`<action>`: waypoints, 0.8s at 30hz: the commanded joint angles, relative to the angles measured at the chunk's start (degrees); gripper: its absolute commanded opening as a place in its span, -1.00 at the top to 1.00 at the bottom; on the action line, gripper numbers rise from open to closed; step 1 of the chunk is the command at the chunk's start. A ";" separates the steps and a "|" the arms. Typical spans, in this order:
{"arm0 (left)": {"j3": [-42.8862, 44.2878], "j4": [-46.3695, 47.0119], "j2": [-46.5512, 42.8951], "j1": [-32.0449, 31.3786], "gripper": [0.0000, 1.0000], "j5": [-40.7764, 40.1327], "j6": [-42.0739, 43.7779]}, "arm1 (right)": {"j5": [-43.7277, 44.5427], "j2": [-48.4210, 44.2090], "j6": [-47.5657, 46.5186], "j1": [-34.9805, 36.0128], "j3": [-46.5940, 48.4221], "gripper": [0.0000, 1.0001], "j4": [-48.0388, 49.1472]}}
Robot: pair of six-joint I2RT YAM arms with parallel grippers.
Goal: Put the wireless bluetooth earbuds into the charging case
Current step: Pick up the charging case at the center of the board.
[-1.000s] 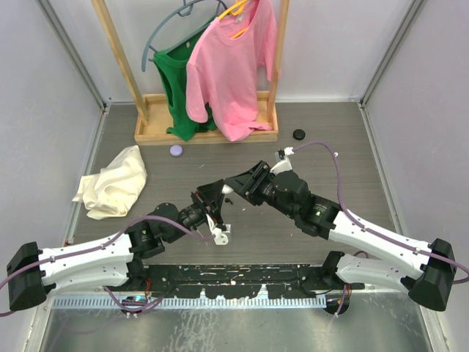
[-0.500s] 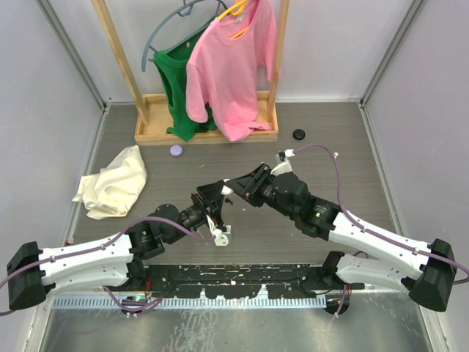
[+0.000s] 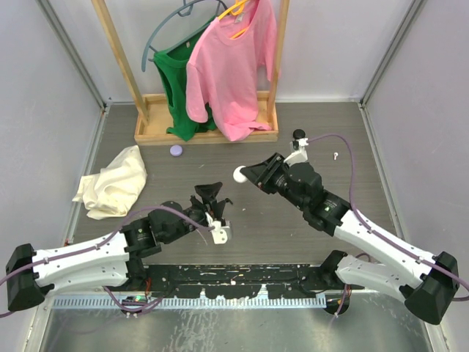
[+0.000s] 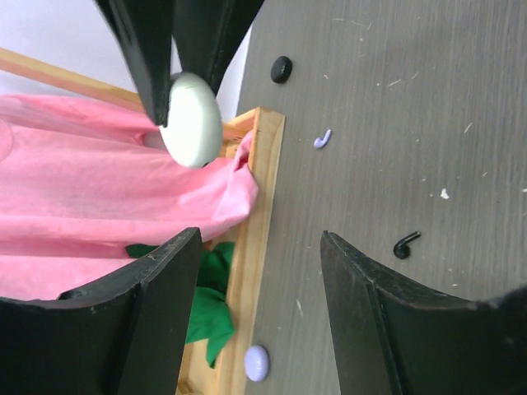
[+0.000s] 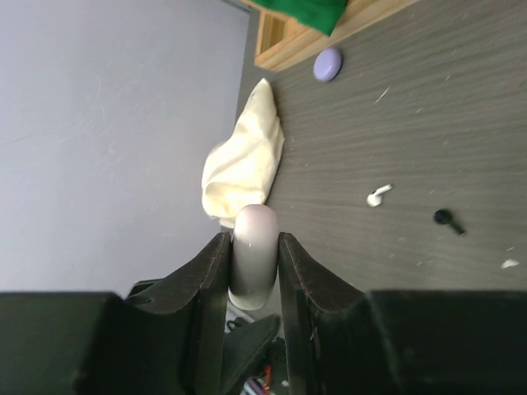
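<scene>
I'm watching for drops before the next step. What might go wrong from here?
The smooth, rounded white case is pinched in mid-air between the right fingers, so it may slip or twist. It looks closed, so opening it with the open left fingers could knock it loose. The white earbud and black earbud on the table are tiny; a grasp may flick them away.

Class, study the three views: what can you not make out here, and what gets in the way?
- Right wrist view: the white case, its sides covered by the right fingers; lid open or shut unclear.
- Top view: the black earbud and lilac earbud, too small to find there.
- Left wrist view: the green shirt, mostly behind the pink shirt and the left fingers.
</scene>
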 commanded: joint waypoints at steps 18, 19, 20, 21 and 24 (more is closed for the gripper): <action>14.34 -16.64 2.01 3.51 -0.55 8.59 -56.06 | -25.51 1.69 -46.15 -9.73 9.11 0.98 -2.18; 13.08 -13.91 1.70 4.90 -0.55 10.91 -58.12 | -26.67 1.64 -47.30 -9.79 9.44 0.99 -2.72; 11.66 -11.31 1.34 6.63 -0.56 14.01 -60.41 | -27.70 1.52 -48.35 -9.80 9.49 0.98 -2.97; 10.38 -8.52 0.83 8.84 -0.56 17.12 -62.75 | -28.42 1.37 -49.20 -9.79 9.40 0.99 -3.20; 6.58 -0.59 -0.04 15.53 -0.58 26.50 -68.43 | -30.74 1.17 -51.26 -9.79 8.92 0.99 -3.47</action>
